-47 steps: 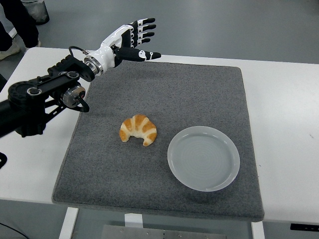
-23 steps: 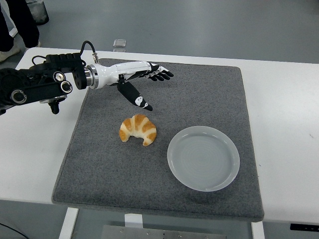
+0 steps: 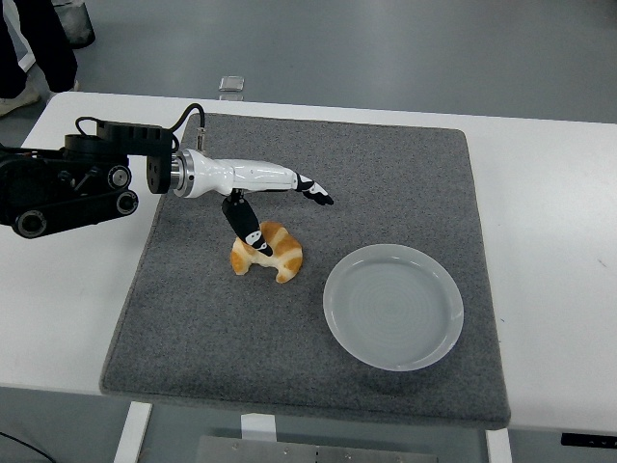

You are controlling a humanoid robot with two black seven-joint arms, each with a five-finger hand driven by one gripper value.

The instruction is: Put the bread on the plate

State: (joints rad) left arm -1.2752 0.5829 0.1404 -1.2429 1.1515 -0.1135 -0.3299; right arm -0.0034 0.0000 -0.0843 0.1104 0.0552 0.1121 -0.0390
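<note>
Bread [image 3: 270, 253] on mat, directly under open left hand [image 3: 260, 193].

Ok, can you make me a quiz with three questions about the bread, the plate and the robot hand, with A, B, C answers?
1. Where is the croissant?
A. on the grey mat, left of the plate
B. on the plate
C. on the bare white table

2. What colour is the plate?
A. red
B. pale grey-white
C. black

3. What is the left hand doing?
A. gripping the plate
B. lifting the croissant in the air
C. reaching over the croissant with open fingers, thumb down at its top

Answers:
1. A, the croissant lies on the mat beside the plate, apart from it.
2. B, the plate is pale and has nothing on it.
3. C, the fingers point out straight and the croissant lies on the mat.
</note>
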